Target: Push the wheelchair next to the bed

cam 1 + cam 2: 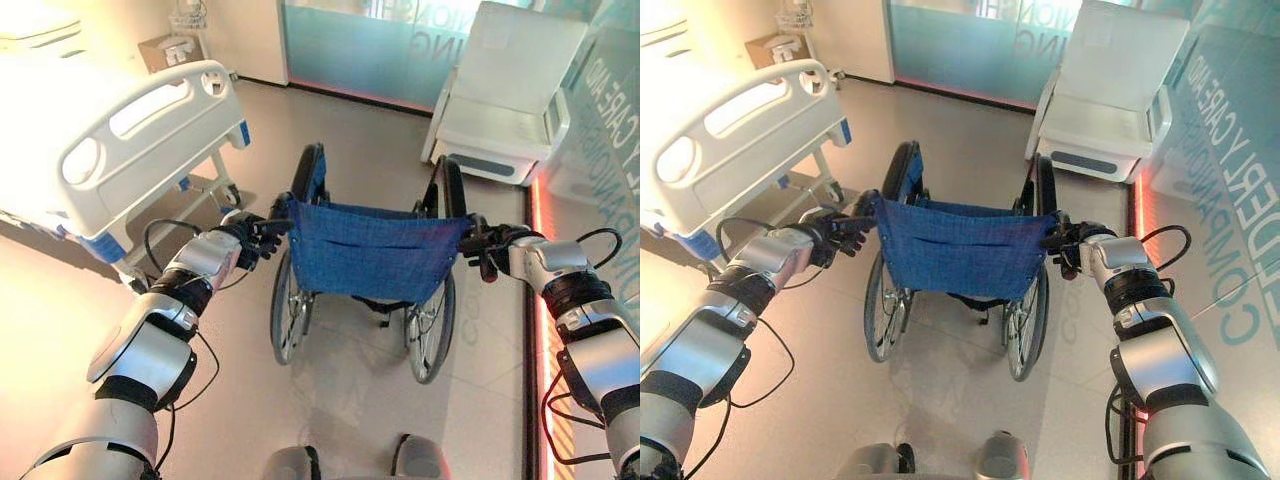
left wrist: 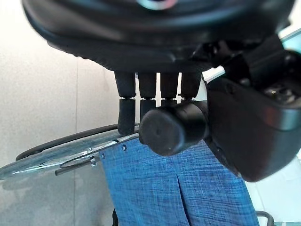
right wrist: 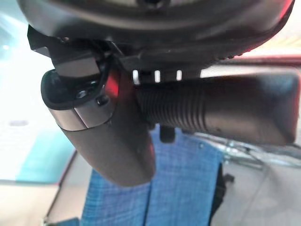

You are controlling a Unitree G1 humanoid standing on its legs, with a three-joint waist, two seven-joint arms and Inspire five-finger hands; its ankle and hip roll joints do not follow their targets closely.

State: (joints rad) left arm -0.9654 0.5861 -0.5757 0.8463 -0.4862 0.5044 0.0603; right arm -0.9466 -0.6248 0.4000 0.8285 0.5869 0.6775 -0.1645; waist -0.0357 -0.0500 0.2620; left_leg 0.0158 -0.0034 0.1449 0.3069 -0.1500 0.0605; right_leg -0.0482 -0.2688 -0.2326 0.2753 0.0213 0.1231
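A wheelchair with a blue cloth back stands in the middle of the floor, facing away from me. My left hand is shut on its left push handle, with the fingers curled over the black grip. My right hand is shut on the right push handle, its thumb wrapped under the ribbed grip. The white hospital bed lies at the far left, its footboard a short way ahead and left of the wheelchair's left wheel.
A white recliner stands at the back right against a glass partition. A small cart with a box sits behind the bed. A red-lit strip runs along the floor's right side. Open floor lies ahead of the wheelchair.
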